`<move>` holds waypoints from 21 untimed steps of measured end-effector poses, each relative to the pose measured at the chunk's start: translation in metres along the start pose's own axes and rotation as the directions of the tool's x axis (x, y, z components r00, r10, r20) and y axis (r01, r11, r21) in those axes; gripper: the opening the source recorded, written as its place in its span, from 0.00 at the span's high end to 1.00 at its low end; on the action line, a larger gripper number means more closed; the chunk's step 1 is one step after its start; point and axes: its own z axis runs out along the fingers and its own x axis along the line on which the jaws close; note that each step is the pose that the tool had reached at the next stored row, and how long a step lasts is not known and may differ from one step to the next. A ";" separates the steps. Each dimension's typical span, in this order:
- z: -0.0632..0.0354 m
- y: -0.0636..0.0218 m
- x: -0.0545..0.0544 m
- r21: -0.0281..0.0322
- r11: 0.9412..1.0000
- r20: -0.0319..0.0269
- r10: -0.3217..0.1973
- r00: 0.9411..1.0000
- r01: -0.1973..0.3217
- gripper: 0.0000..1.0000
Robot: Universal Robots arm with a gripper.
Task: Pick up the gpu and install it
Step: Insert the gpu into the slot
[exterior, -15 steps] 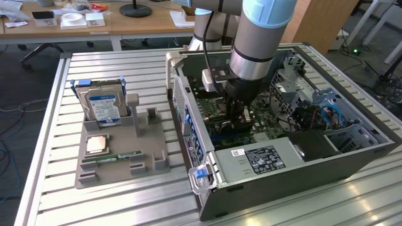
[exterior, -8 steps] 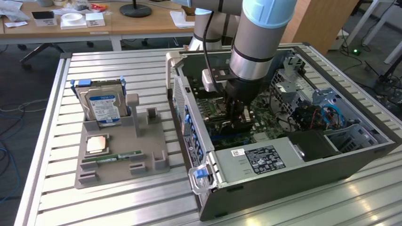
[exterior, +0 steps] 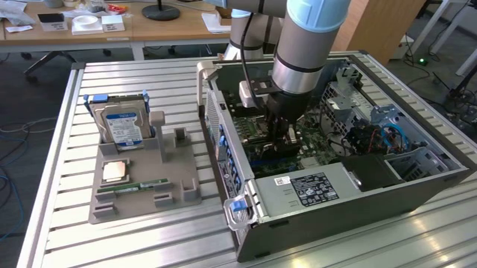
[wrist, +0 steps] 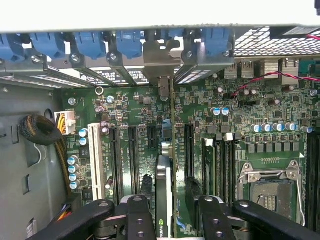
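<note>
The arm is down inside the open computer case (exterior: pixel 350 190), and the gripper (exterior: pixel 280 146) is open around the gpu (wrist: pixel 164 200), 1 finger clear of each flat face of the card. From the wrist, the gpu is seen edge-on: a thin, dark slab with a silvery top edge and a small green logo near the fingers (wrist: pixel 140 220), standing upright over the motherboard (wrist: pixel 125 110). Its narrow metal end bracket (wrist: pixel 162 62) runs up to the case's rear slot openings, between the blue slot clips (wrist: pixel 130 42). The card sits in line with the long black expansion slots (wrist: pixel 134 155), with the memory slots (wrist: pixel 220 160) and the bare processor socket (wrist: pixel 270 185) on its other side. Whether its lower edge is fully seated in a slot, I cannot tell.

Outside the case, just beside its rear panel, a grey parts holder (exterior: pixel 149 184) rests on the slatted table (exterior: pixel 60 167), carrying a blue-labelled hard drive (exterior: pixel 123 128), a processor chip (exterior: pixel 113 171) and a green memory stick (exterior: pixel 134 186).
</note>
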 end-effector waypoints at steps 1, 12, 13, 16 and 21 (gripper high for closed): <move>0.0000 0.0000 0.000 0.000 1.000 0.000 0.000 1.000 0.000 0.60; 0.0000 0.0000 0.000 0.000 1.000 0.000 0.000 1.000 0.000 0.68; 0.0000 0.0000 0.000 0.000 1.000 0.000 0.000 1.000 0.000 0.68; 0.0000 0.0000 0.000 0.000 1.000 0.000 0.000 1.000 0.000 0.68; 0.0000 0.0000 0.000 0.000 1.000 0.000 0.000 1.000 0.000 0.74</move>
